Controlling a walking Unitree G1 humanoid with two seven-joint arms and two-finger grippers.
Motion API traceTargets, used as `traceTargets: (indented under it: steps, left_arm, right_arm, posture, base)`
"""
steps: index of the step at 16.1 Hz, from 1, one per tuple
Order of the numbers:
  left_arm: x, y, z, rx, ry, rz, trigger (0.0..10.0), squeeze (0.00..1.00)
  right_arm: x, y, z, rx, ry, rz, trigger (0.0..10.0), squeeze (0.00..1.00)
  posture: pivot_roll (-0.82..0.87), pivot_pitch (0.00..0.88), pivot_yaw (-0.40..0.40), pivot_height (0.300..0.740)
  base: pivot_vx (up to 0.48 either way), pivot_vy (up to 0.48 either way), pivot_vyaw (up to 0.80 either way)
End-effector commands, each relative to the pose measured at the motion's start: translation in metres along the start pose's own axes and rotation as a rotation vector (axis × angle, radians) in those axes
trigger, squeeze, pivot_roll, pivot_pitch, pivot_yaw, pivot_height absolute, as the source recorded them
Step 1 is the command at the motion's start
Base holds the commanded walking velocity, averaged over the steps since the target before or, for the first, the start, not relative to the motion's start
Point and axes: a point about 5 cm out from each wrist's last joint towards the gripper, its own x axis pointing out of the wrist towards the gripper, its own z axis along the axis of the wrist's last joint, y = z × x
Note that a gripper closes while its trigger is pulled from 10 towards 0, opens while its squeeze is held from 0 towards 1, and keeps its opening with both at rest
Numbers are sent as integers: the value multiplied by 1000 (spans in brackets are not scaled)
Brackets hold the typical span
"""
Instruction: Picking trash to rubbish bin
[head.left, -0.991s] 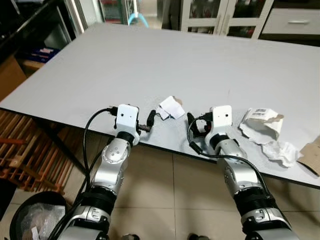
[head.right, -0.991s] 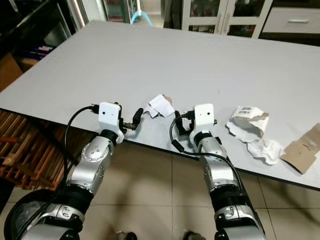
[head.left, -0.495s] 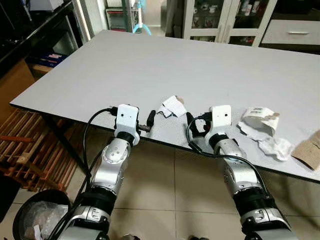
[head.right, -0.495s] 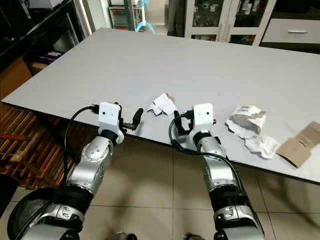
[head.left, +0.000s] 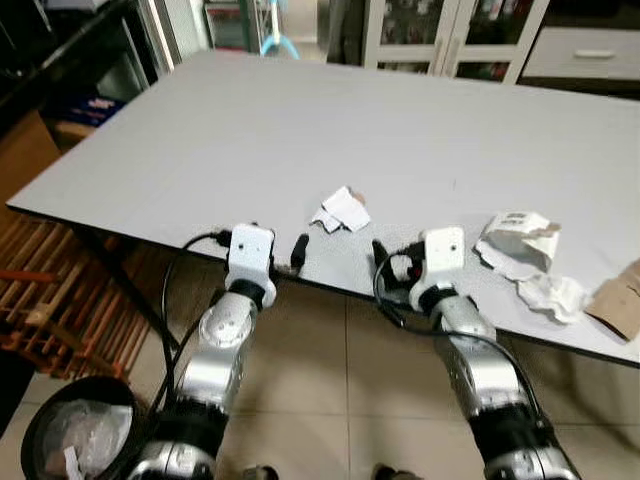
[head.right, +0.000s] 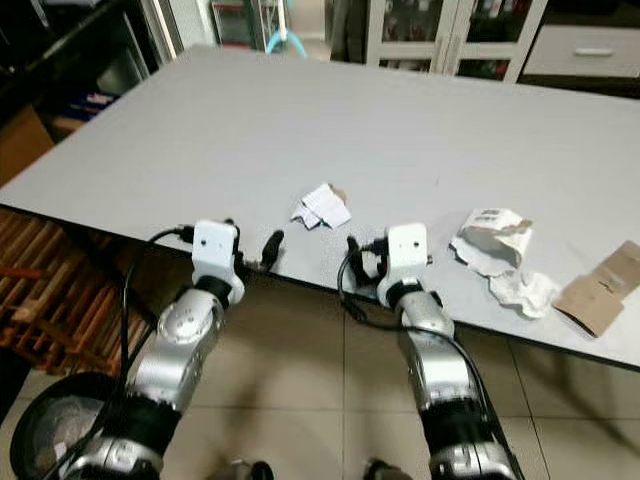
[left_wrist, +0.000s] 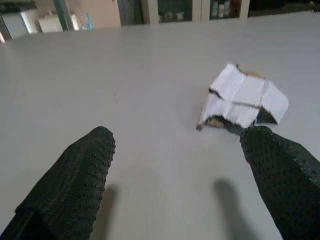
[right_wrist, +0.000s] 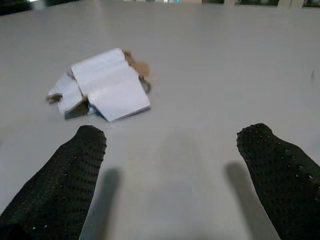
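Note:
A folded white paper scrap lies on the grey table near its front edge. My left gripper hovers at that edge, just short of the scrap and to its left. Its wrist view has the scrap ahead, close to one of the wide-apart black fingers. My right gripper hangs at the edge right of the scrap, open, with the scrap ahead of it. Neither gripper holds anything. A black rubbish bin stands on the floor at lower left.
A crumpled white paper bag, a white tissue wad and a brown cardboard piece lie on the table's right side. Wooden slats lean under the table's left edge. Cabinets stand behind the table.
The whole picture has shifted a little, so the camera moved. Both grippers stay at the table's front edge, and the paper scrap lies where it was.

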Motion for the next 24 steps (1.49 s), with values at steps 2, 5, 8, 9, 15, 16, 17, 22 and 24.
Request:
traceTargets:
  steps: [2,5,8,9,15,16,17,22,24]
  left_arm:
    - [-8,-8,2,7,0,-24,10000,0]
    - [-20,-14,2,7,5,-34,10000,0]
    - [-37,-21,3,8,16,-52,10000,0]
    - [-38,-22,4,8,16,-54,10000,0]
    - [-47,-24,18,23,12,-71,10000,0]
    - [-46,-24,19,25,9,-71,10000,0]
    - [-41,-22,25,31,-10,-77,10000,0]
    - [-14,-14,68,61,-143,-62,10000,0]
    - [-7,-13,65,80,-130,-69,10000,0]
  right_arm:
    - [-11,2,0,7,1,-5,10000,0]
    - [-24,2,0,19,2,-21,10000,0]
    - [-41,5,1,29,7,-28,10000,0]
    - [-43,5,1,34,8,-32,10000,0]
    - [-57,8,6,53,20,-55,10000,0]
    - [-58,8,8,53,20,-56,10000,0]
    - [-56,8,12,51,8,-59,10000,0]
    - [-43,-3,36,28,-57,-75,10000,0]
    - [-37,-4,39,4,-54,-62,10000,0]
  posture:
    - [-53,219,41,740]
    - [-48,266,33,740]
    - [-50,326,24,740]
    - [-50,334,24,740]
    - [-48,366,28,740]
    - [-48,366,28,740]
    - [-52,355,30,740]
    - [-56,311,27,740]
    - [-58,293,25,740]
  base:
    - [0,0,0]
    - [0,0,0]
    - [0,0,0]
    - [0,0,0]
    - [0,0,0]
    - [0,0,0]
    - [0,0,0]
    - [0,0,0]
    - [0,0,0]
